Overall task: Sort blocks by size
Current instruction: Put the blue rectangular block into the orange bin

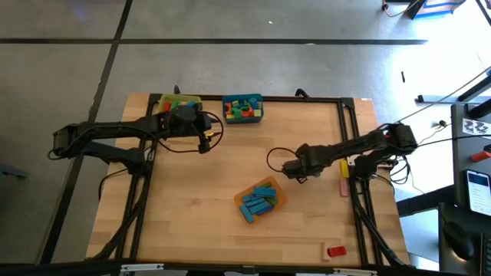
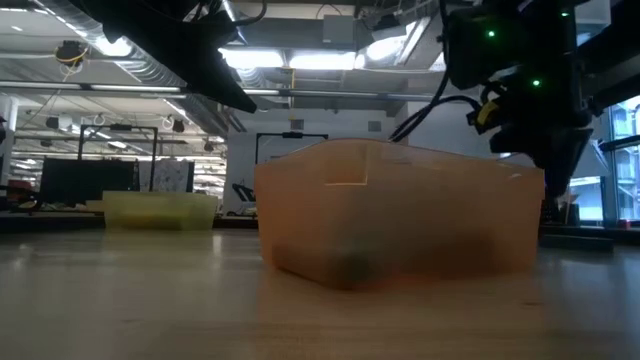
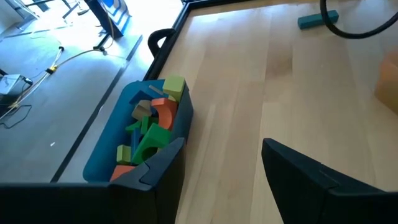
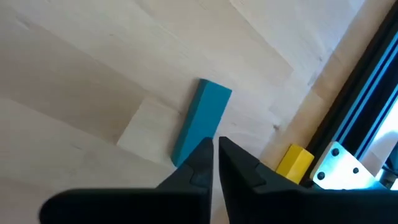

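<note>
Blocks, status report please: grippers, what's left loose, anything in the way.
Left gripper open, by teal bin. Right gripper shut, empty, over blue block. Yellow block at rail. Nothing blocking.

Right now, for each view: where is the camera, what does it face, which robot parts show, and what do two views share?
High: overhead, straight down on table; both arms.
Low: table height, facing orange bin; arms above.
Left wrist: faces teal bin; left gripper, jaws open.
Right wrist: faces blue block; right gripper, jaws shut.
Shared: high and low, orange bin.
</note>
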Controlling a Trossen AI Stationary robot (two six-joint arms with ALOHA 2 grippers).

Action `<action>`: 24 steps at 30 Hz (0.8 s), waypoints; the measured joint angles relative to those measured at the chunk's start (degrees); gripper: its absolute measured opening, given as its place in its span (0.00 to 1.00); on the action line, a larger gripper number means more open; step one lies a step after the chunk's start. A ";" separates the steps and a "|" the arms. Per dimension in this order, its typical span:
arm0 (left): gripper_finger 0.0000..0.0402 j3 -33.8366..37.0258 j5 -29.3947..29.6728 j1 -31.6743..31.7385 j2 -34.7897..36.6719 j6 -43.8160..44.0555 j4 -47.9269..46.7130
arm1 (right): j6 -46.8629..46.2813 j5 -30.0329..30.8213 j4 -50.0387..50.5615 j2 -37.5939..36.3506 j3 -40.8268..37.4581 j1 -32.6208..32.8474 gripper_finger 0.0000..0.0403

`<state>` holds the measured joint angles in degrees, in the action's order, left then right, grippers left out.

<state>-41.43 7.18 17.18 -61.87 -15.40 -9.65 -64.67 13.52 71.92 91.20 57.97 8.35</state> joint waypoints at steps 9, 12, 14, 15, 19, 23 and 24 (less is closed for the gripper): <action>0.49 0.00 0.00 0.00 0.00 0.00 -0.29 | -2.97 -2.14 -3.69 -4.44 -7.34 -0.12 0.34; 0.49 0.00 0.02 0.01 -0.02 0.00 -0.54 | -4.30 -2.87 -8.19 -7.86 -11.09 -0.12 0.46; 0.49 0.00 0.02 0.00 0.00 0.00 -0.52 | -4.48 -3.14 -12.14 -10.24 -13.38 -0.12 0.54; 0.49 0.00 0.01 0.01 -0.01 0.00 -0.53 | -4.54 -3.43 -13.79 -11.23 -14.48 -0.12 0.57; 0.49 0.00 0.01 0.00 0.00 0.00 -0.52 | -5.82 -3.61 -17.95 -13.76 -18.39 -0.12 0.65; 0.49 0.00 0.02 0.01 -0.02 0.00 -0.48 | -5.86 -3.58 -21.72 -13.88 -21.94 -0.12 0.67; 0.49 0.00 0.02 0.00 0.00 0.00 -0.48 | -5.97 -3.58 -23.25 -13.88 -22.76 -0.12 0.67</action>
<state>-41.43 7.20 17.18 -61.87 -15.40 -10.13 -70.64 9.93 48.67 77.32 35.21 8.23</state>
